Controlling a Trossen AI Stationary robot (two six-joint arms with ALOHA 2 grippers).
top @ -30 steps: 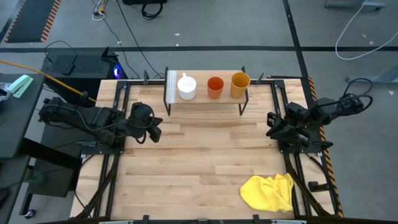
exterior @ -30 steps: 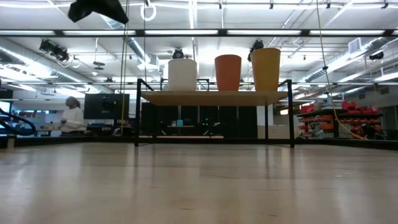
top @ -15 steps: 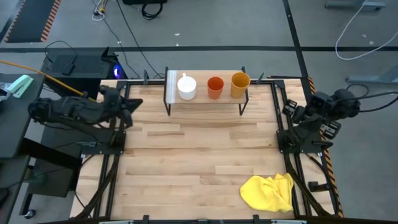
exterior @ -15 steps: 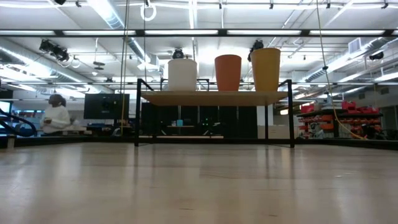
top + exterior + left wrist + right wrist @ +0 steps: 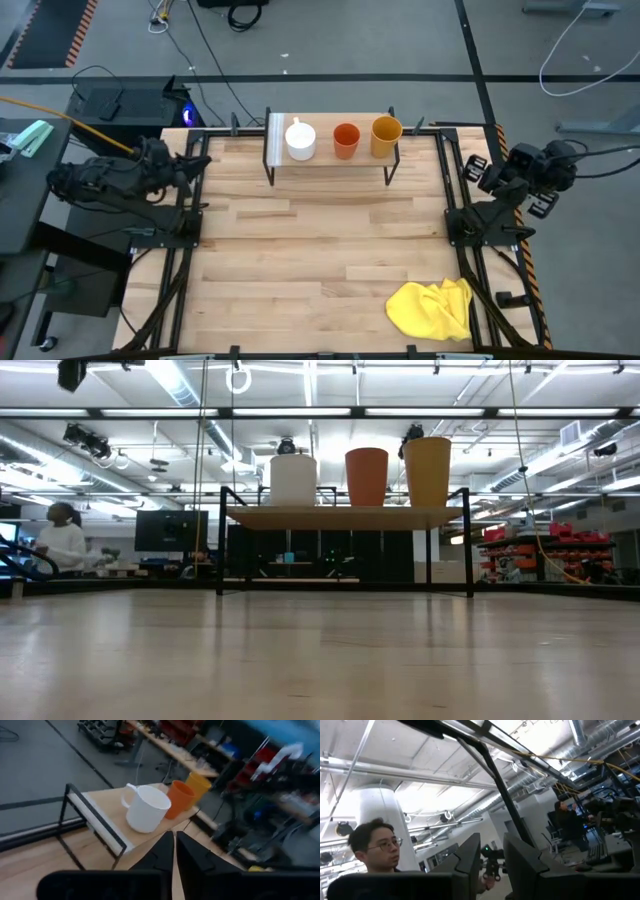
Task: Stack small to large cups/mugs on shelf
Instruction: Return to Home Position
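Observation:
Three cups stand in a row on the shelf at the table's far edge: the white mug by the pale strip, the orange-red cup in the middle, and the taller yellow-orange cup. The low view shows the white mug, orange-red cup and yellow-orange cup resting on their bases on the shelf board. My left gripper is shut and hovers over the table's left edge; it points at the white mug. My right gripper is open over the right edge; it is tipped up toward the ceiling.
A crumpled yellow cloth lies near the table's near right corner. Bare wooden tabletop spreads between the shelf and the near edge. People show in the room beyond, one in the low view and one close in the right wrist view.
Both arms have drawn back from the table's middle. My left gripper moved toward the left edge and somewhat toward the far edge. My right gripper pulled toward the right edge and tipped upward. The three cups and the shelf have stayed put.

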